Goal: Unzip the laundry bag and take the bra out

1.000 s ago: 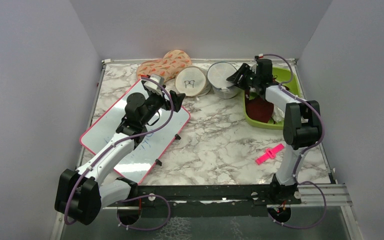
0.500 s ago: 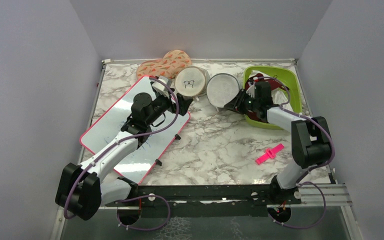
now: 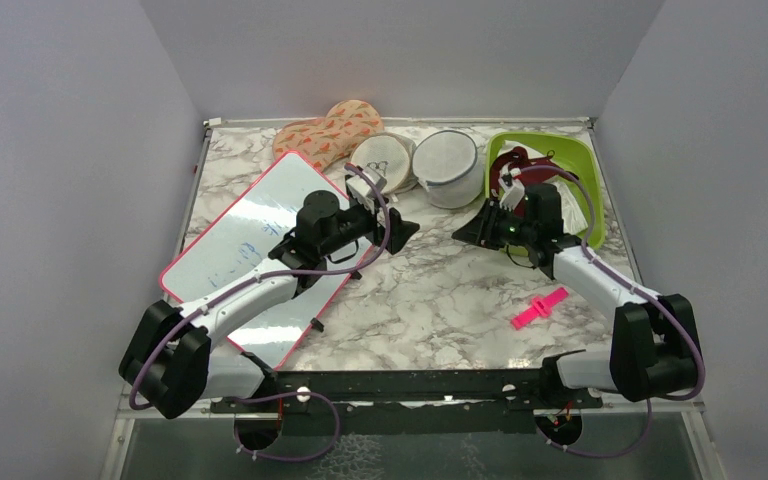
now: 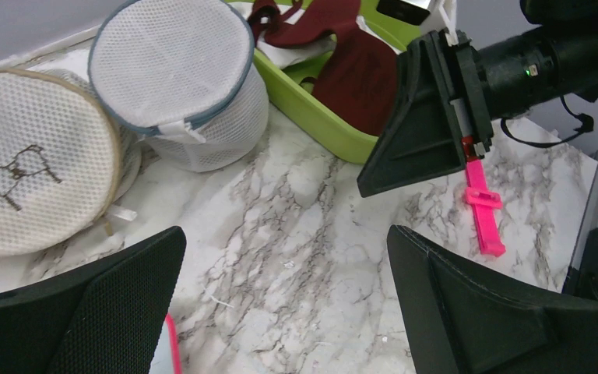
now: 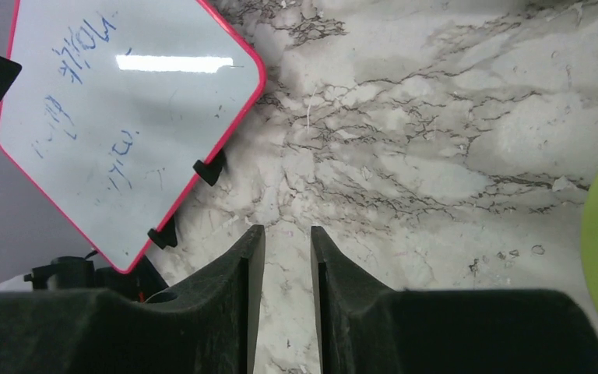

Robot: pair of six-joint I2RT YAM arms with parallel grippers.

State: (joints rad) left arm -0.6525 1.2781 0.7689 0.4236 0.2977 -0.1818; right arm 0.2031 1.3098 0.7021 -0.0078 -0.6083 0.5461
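The laundry bag (image 3: 448, 168) (image 4: 179, 78), a white mesh drum with a grey-blue rim, stands upright at the back of the table. It leans against a beige pouch (image 3: 384, 163). The bra does not show in any view. My left gripper (image 3: 400, 228) (image 4: 286, 234) hovers wide open over bare marble, in front of the bag and a little left of it. Facing it from the right, my right gripper (image 3: 465, 235) (image 5: 288, 230) hangs low. A narrow gap stands between its fingers, and nothing is in them. Neither gripper touches the bag.
A green tray (image 3: 586, 165) at the back right holds a dark red garment (image 3: 515, 165) and white cloth. A red-framed whiteboard (image 3: 250, 250) covers the left side. A pink clip (image 3: 539, 307) lies near the right front. An orange patterned cloth (image 3: 330, 128) sits at the back.
My right gripper has drawn back from the laundry bag and the tray toward the table's middle. My left gripper has swung right, off the whiteboard. The bag has shifted slightly.
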